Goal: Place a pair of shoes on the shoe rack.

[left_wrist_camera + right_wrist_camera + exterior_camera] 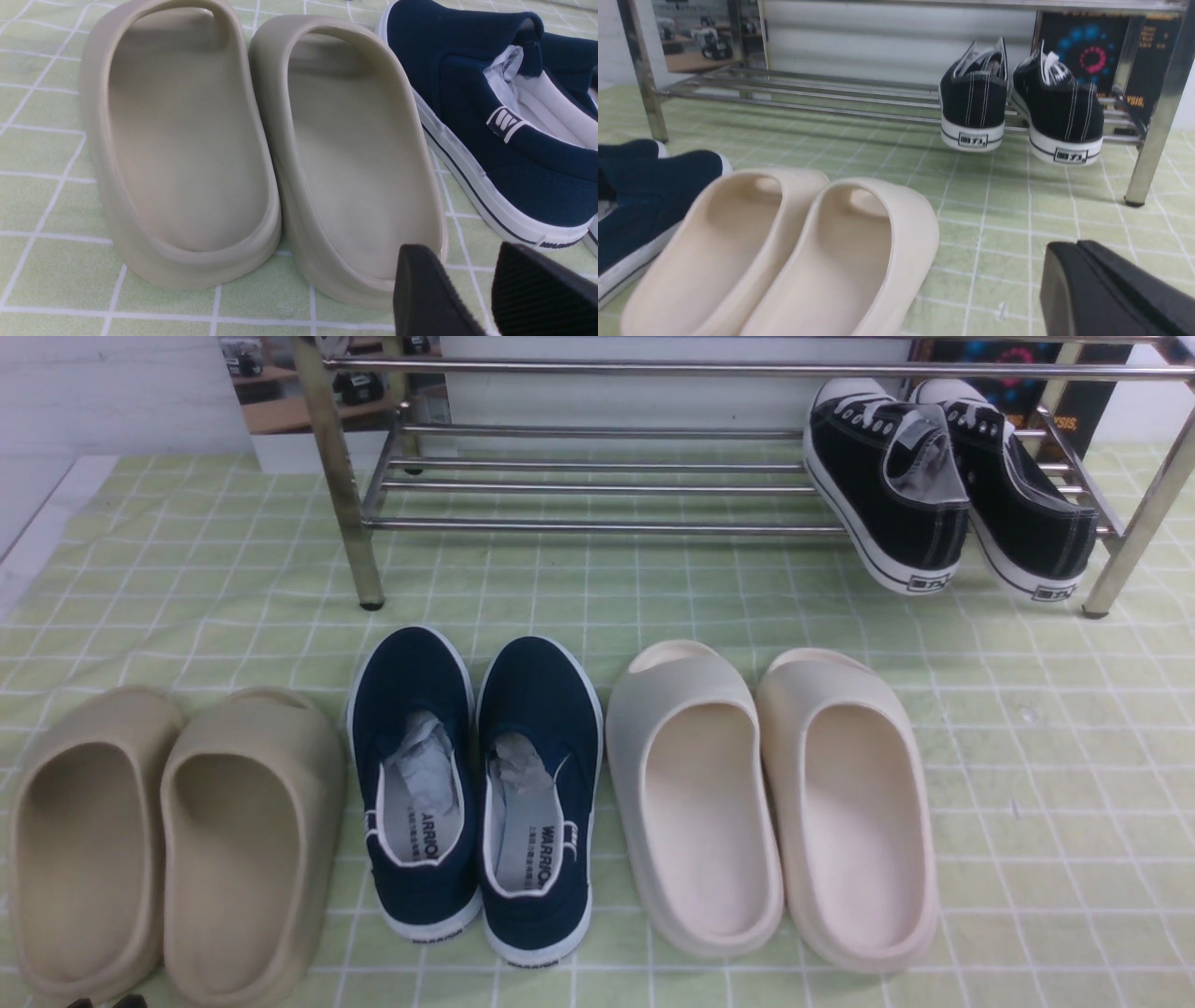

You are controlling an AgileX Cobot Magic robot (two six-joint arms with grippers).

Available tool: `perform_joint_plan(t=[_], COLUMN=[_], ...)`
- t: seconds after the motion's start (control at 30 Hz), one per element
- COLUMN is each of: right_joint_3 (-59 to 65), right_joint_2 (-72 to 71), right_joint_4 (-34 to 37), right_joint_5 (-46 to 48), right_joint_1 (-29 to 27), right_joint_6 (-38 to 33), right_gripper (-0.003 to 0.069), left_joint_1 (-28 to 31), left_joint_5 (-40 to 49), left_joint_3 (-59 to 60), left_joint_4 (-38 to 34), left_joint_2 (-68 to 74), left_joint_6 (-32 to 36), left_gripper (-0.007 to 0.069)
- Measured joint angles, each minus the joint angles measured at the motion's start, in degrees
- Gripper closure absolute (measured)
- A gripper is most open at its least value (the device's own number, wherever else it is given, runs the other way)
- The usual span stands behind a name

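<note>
The pair of black canvas sneakers, left one [887,490] and right one [1022,495], rests side by side on the lower shelf of the chrome shoe rack [597,476], at its right end. Their toes point to the back and their heels hang over the front bar. They also show in the right wrist view [976,102] [1059,109]. My left gripper [472,284] is open and empty, low over the cloth by the heel of a beige slide. My right gripper [1078,249] is shut and empty, in front of the rack's right end, well short of the sneakers.
On the green checked cloth [1027,756] stand, left to right, a pair of beige slides [168,840], a pair of navy slip-ons [476,784] and a pair of cream slides [766,793]. The rack's front legs [350,504] [1134,532] stand on the cloth.
</note>
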Motion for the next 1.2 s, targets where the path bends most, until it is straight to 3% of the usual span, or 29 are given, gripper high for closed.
perform_joint_plan(t=[0.27,0.5,0.67,1.2], right_joint_3=[0.0,0.0,0.0,-0.1], right_joint_2=[-5.9,-6.9,-6.9,-6.9], right_joint_4=[-0.7,-0.3,3.9,4.9], right_joint_5=[8.5,12.1,15.5,20.3], right_joint_1=[-0.7,-5.1,-8.8,-9.2], right_joint_6=[0.0,0.0,0.0,0.1], right_gripper=[0.0649,0.0646,0.0644,0.0636], left_joint_1=[0.0,0.0,0.0,0.0], left_joint_5=[0.0,0.0,0.0,-0.1], left_joint_3=[0.0,0.0,0.0,0.0], left_joint_4=[0.0,0.0,0.0,0.0], left_joint_2=[0.0,0.0,0.0,0.0], left_joint_6=[0.0,0.0,0.0,0.0], left_gripper=[0.0386,0.0386,0.0386,0.0386])
